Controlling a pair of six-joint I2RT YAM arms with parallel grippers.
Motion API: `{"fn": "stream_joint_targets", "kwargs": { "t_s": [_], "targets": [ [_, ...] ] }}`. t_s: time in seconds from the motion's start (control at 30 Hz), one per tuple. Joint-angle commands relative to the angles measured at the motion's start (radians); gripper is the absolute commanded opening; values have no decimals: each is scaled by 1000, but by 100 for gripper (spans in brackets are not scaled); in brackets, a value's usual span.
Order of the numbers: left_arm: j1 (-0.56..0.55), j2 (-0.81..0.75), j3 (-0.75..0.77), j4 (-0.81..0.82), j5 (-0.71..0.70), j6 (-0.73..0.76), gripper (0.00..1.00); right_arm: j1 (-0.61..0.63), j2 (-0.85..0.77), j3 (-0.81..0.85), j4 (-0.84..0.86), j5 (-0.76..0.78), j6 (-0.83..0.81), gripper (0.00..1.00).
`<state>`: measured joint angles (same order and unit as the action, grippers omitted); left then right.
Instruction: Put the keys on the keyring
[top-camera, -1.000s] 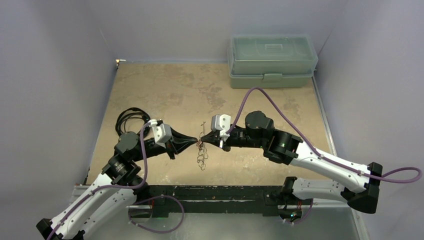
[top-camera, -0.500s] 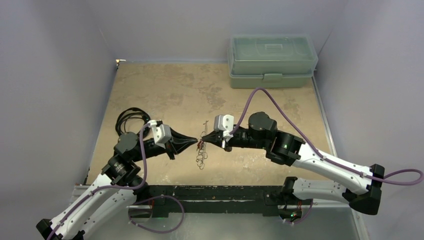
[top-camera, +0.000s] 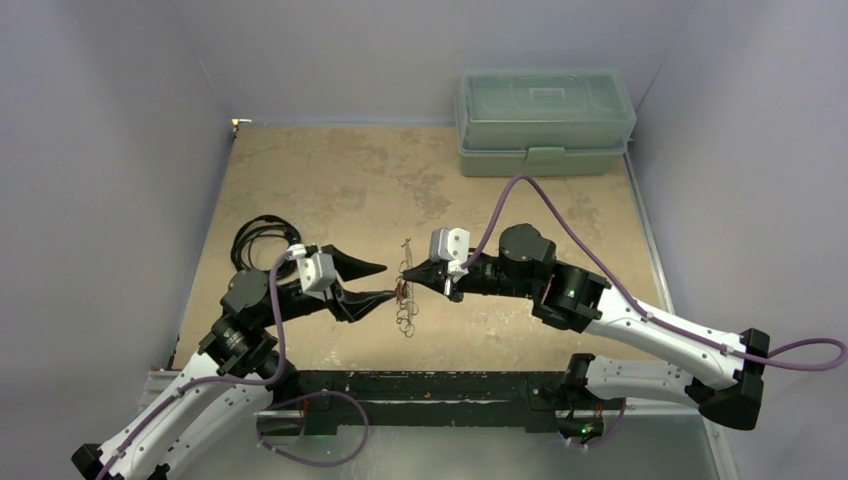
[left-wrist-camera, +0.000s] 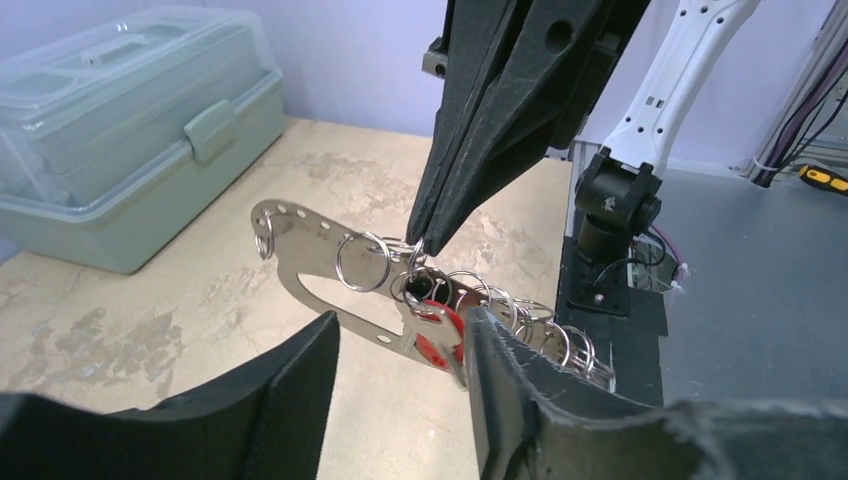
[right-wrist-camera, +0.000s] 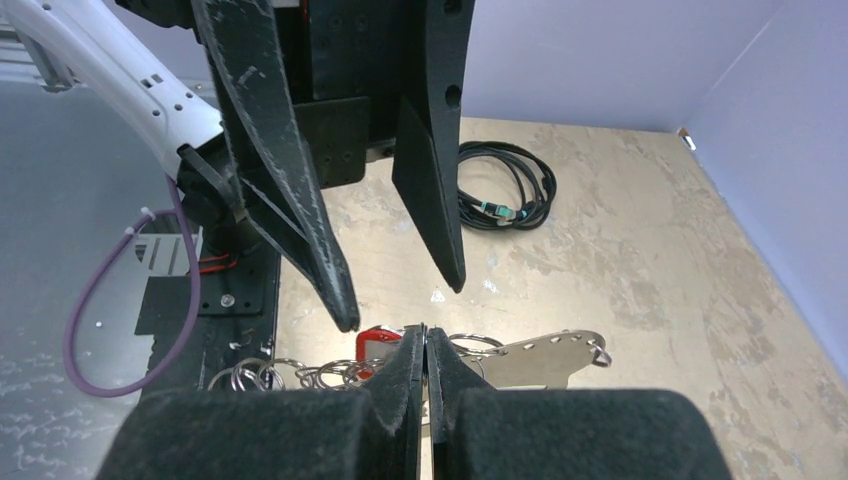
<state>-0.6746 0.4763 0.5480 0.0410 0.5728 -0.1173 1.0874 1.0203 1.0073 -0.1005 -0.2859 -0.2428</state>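
The keyring (top-camera: 404, 308) is a flat silver plate (left-wrist-camera: 300, 272) with several wire rings (left-wrist-camera: 365, 262), held in the air at mid-table. My right gripper (top-camera: 410, 277) is shut on one ring at the plate's top; it also shows in the left wrist view (left-wrist-camera: 415, 240) and its own view (right-wrist-camera: 425, 335). The key (left-wrist-camera: 440, 335), silver with a red head, hangs from a ring and also shows in the right wrist view (right-wrist-camera: 378, 343). My left gripper (top-camera: 378, 282) is open, and the key hangs between its fingers, close to the right pad (left-wrist-camera: 490, 380).
A pale green lidded box (top-camera: 545, 120) stands at the far right of the table. A coiled black cable (top-camera: 262, 240) lies at the left, behind my left arm. Purple-grey walls close in the table on three sides.
My left gripper was shut at the rings and has opened, letting go. The keyring stays hanging from my right gripper, which has barely moved.
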Motion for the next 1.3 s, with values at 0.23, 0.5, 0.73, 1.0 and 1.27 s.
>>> {"fn": "stream_joint_targets", "kwargs": {
  "t_s": [0.23,0.5,0.73,1.0,1.27],
  "targets": [
    [-2,-32,22,77,107,-7,37,4,2,17,42,-75,3,0],
    [0,0,9,119,164,-37,33,4,9,28,44,-134,2,0],
    [0,8,0,135,173,-47,23,4,-2,27,59,-153,4,0],
    [-1,15,0,137,172,-56,46,6,-22,13,85,-89,10,0],
    [0,22,-9,147,158,-59,37,5,-23,8,97,-70,21,0]
  ]
}}
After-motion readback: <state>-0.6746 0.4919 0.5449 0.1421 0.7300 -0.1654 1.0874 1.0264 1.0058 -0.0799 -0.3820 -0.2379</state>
